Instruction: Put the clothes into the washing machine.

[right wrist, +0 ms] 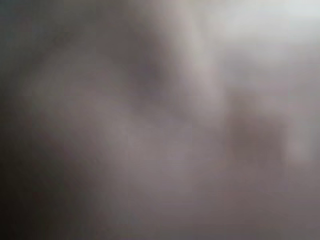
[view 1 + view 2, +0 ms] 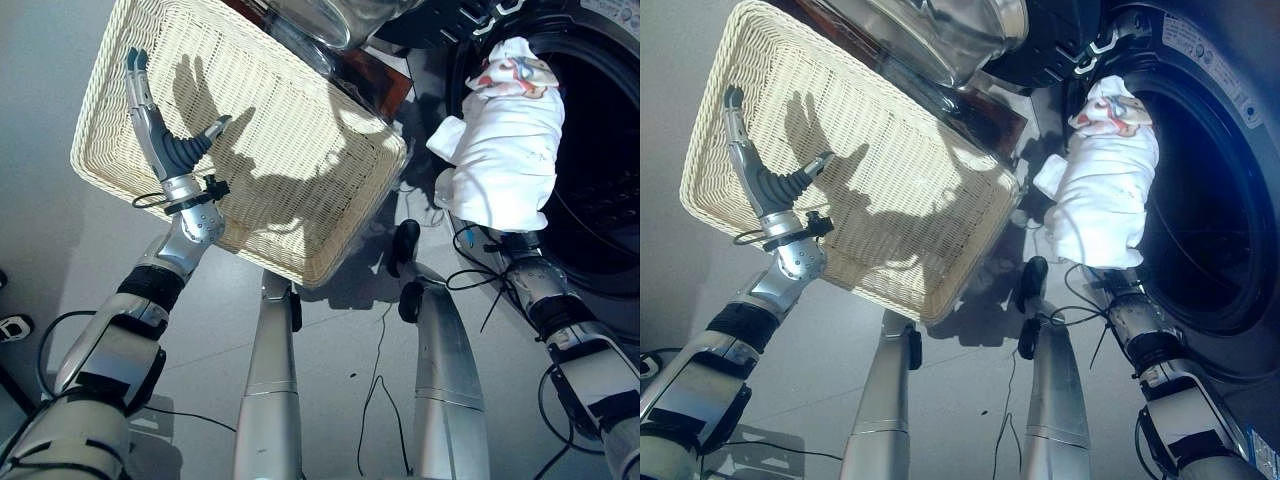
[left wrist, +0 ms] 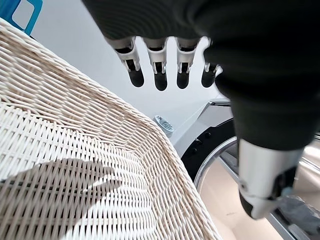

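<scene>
A white garment (image 2: 505,150) with a coloured print at its top hangs draped over my right hand, right at the dark round opening of the washing machine (image 2: 600,180). The cloth hides that hand, and my right forearm (image 2: 545,295) comes out below it. The right wrist view is covered by pale cloth (image 1: 160,120). My left hand (image 2: 160,135) is open, its fingers (image 3: 160,70) straight, held over the near left edge of a cream wicker basket (image 2: 300,160) without touching anything. The basket (image 3: 75,165) carries the hand's shadow.
The washer's open glass door (image 2: 330,20) juts out above the basket's far edge. A brown panel (image 2: 385,80) shows between the basket and the machine. Grey floor (image 2: 60,230) lies to the left and below the basket.
</scene>
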`<state>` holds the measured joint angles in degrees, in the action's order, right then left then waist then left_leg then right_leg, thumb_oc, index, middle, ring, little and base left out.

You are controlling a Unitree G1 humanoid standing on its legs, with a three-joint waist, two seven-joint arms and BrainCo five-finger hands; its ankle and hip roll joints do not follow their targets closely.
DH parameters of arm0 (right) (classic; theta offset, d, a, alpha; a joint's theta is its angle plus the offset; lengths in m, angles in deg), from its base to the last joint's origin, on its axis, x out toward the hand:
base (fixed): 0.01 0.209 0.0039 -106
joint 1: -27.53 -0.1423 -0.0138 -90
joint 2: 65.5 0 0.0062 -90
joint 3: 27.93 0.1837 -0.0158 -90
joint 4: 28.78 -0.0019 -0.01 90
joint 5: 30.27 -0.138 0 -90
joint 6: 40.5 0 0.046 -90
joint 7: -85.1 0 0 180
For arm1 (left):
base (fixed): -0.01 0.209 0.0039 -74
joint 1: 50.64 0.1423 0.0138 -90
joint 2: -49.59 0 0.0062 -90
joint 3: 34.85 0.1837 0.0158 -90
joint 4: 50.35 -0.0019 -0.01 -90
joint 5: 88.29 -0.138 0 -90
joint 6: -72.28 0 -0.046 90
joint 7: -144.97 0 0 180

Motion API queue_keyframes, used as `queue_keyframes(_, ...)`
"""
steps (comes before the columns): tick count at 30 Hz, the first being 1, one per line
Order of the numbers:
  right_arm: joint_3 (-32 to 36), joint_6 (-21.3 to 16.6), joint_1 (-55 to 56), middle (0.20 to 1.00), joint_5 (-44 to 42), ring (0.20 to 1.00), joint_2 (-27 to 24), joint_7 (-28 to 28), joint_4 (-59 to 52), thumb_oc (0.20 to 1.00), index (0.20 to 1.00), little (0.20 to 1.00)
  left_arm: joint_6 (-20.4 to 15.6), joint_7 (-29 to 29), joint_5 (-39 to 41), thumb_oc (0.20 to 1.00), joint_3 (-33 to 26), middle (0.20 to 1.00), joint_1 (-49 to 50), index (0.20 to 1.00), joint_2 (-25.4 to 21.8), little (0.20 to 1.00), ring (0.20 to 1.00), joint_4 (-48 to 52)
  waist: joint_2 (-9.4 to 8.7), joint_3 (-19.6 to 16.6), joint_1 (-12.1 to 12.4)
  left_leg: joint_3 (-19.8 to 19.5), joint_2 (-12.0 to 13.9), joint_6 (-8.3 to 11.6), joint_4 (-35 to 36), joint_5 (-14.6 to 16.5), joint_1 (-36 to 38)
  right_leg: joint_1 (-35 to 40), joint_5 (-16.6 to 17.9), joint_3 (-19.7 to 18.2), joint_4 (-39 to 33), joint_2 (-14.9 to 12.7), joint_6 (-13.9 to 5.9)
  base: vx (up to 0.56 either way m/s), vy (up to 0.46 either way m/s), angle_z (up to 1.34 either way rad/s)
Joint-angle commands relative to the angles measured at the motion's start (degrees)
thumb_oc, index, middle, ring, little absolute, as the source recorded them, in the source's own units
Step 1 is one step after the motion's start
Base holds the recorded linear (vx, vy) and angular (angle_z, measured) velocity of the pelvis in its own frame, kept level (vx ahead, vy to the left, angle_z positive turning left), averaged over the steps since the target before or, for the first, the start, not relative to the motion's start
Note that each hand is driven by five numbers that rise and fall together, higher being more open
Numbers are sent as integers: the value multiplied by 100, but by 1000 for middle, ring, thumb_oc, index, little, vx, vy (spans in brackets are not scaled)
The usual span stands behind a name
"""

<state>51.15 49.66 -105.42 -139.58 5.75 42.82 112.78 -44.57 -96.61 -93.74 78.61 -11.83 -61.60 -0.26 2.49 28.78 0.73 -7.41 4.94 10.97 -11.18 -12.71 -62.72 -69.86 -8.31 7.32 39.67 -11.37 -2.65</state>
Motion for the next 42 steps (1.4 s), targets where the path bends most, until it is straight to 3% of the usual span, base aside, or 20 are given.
queue_keyframes(1, 642, -499, -145, 200, -54, 200, -351, 1749, 389, 200, 200, 200, -257, -116, -22, 1000, -361, 1000, -224, 1000, -2, 1000, 1000, -43, -14, 101, 11, 498, -305, -422, -664, 589, 21, 472, 1503, -15, -1726, 335, -467, 18, 10, -3)
queue_keyframes(2, 649, -502, -154, 200, -35, 200, -356, 1783, 381, 200, 200, 200, -255, -120, -27, 1000, -359, 1000, -227, 1000, 5, 1000, 1000, -40, -9, 101, 17, 497, -303, -422, -667, 593, 17, 468, 1500, -14, -1723, 336, -467, 16, 2, -5)
queue_keyframes(3, 763, -527, -230, 200, 118, 200, -429, 2221, 554, 200, 200, 200, -247, -123, -47, 1000, -361, 1000, -209, 1000, 8, 1000, 1000, -20, -2, 101, 21, 495, -306, -420, -689, 605, 14, 466, 1501, -19, -1716, 340, -463, 17, -10, -6)
queue_keyframes(6, 1027, -758, -769, 200, 936, 200, -861, 4174, 1282, 200, 200, 200, -170, -158, -98, 1000, -288, 1000, -219, 1000, 42, 1000, 1000, 75, 28, 101, 101, 423, -327, -432, -788, 660, -38, 460, 1522, -6, -1701, 329, -460, 26, -70, -5)
queue_keyframes(7, 1053, -1156, -1075, 200, 1010, 200, -1088, 5065, 1299, 200, 200, 200, -98, -187, -128, 1000, -193, 1000, -247, 1000, 19, 1000, 1000, 152, 14, 101, 133, 381, -341, -440, -826, 683, -61, 461, 1543, 7, -1713, 322, -459, 27, -139, 1)
queue_keyframes(10, 976, -1975, -1535, 200, 977, 200, -1430, 5664, 1276, 200, 200, 200, -29, -236, -201, 1000, -64, 1000, -243, 1000, -13, 1000, 1000, 282, -8, 101, 174, 329, -334, -437, -857, 700, -103, 462, 1575, 51, -1707, 296, -473, 12, -90, 2)
queue_keyframes(12, 931, -3507, -1618, 200, 1183, 200, -1672, 6324, 500, 200, 200, 200, -38, -318, -178, 1000, -8, 1000, -63, 1000, -262, 1000, 1000, 538, -59, 101, 150, 294, -323, -431, -818, 693, -162, 442, 1587, 69, -1776, 319, -456, 0, -59, 0)
queue_keyframes(14, 1162, -4256, -1392, 200, 1639, 200, -1690, 6429, 55, 200, 200, 200, -15, -321, -145, 1000, -38, 1000, 76, 1000, -356, 1000, 1000, 701, -104, 101, 94, 285, -313, -444, -827, 704, -163, 435, 1591, 61, -1728, 332, -462, 5, 2, -2)
queue_keyframes(15, 1176, -4385, -1350, 454, 1810, 454, -1702, 6487, -100, 454, 454, 454, -3, -279, -120, 1000, -76, 1000, 78, 1000, -375, 1000, 1000, 724, -119, 101, 73, 279, -337, -451, -844, 724, -154, 430, 1595, 43, -1736, 354, -458, 12, 24, -5)
queue_keyframes(16, 1213, -4382, -1332, 1000, 2217, 1000, -1629, 6577, -381, 1000, 1000, 1000, 23, -251, -69, 1000, -88, 1000, 55, 1000, -382, 1000, 1000, 752, -141, 101, 42, 298, -341, -460, -838, 739, -152, 426, 1589, 16, -1750, 382, -463, 4, 32, -1)
queue_keyframes(17, 1221, -4122, -1353, 1000, 2500, 1000, -1655, 6556, -448, 1000, 1000, 1000, 14, -187, -23, 1000, -111, 1000, 7, 1000, -401, 1000, 1000, 723, -162, 101, 30, 313, -334, -464, -803, 736, -132, 440, 1585, 8, -1773, 384, -468, 0, 0, 0)
queue_keyframes(19, 1162, -3974, -1420, 1000, 2513, 1000, -1735, 6481, -438, 1000, 1000, 1000, -22, -74, 33, 1000, -127, 1000, -66, 1000, -431, 1000, 1000, 668, -183, 101, 45, 307, -360, -474, -759, 734, -108, 456, 1574, 6, -1819, 385, -460, -1, 6, 5)
queue_keyframes(21, 1181, -3248, -1340, 1000, 2147, 1000, -1866, 5849, 11, 1000, 1000, 1000, -160, 73, 15, 1000, -157, 1000, -88, 1000, -489, 1000, 1000, 539, -210, 101, 63, 259, -389, -477, -767, 729, -88, 480, 1564, 19, -1795, 381, -454, 4, -4, 2)
queue_keyframes(23, 1152, -2921, -1395, 1000, 2146, 1000, -1865, 5477, 526, 1000, 1000, 1000, -213, 45, -13, 1000, -94, 1000, -147, 1000, -422, 1000, 1000, 452, -189, 101, 100, 241, -415, -487, -762, 732, -79, 485, 1553, 40, -1790, 370, -447, 0, 0, 0)
queue_keyframes(30, 1019, -3184, -1658, 1000, 2139, 1000, -1731, 5621, 922, 1000, 1000, 1000, -157, 119, -5, 1000, 31, 1000, -359, 1000, -347, 1000, 1000, 395, -80, 101, 174, 227, -486, -522, -819, 786, -103, 455, 1511, 80, -1757, 319, -438, 0, 0, 0)
queue_keyframes(36, 1039, -3169, -1649, 1000, 2348, 1000, -1700, 5857, 1013, 1000, 1000, 1000, -239, 88, -1, 1000, 68, 1000, -394, 1000, -308, 1000, 1000, 292, -66, 101, 179, 252, -483, -544, -819, 799, -109, 448, 1484, 90, -1733, 307, -439, 1, 1, 1)
queue_keyframes(42, 1032, -3295, -1667, 1000, 2709, 1000, -1782, 6474, 1220, 1000, 1000, 1000, -265, 73, -13, 1000, 64, 1000, -426, 1000, -307, 1000, 1000, 237, -79, 101, 173, 245, -484, -545, -833, 801, -122, 449, 1475, 75, -1725, 334, -438, 0, 0, 0)
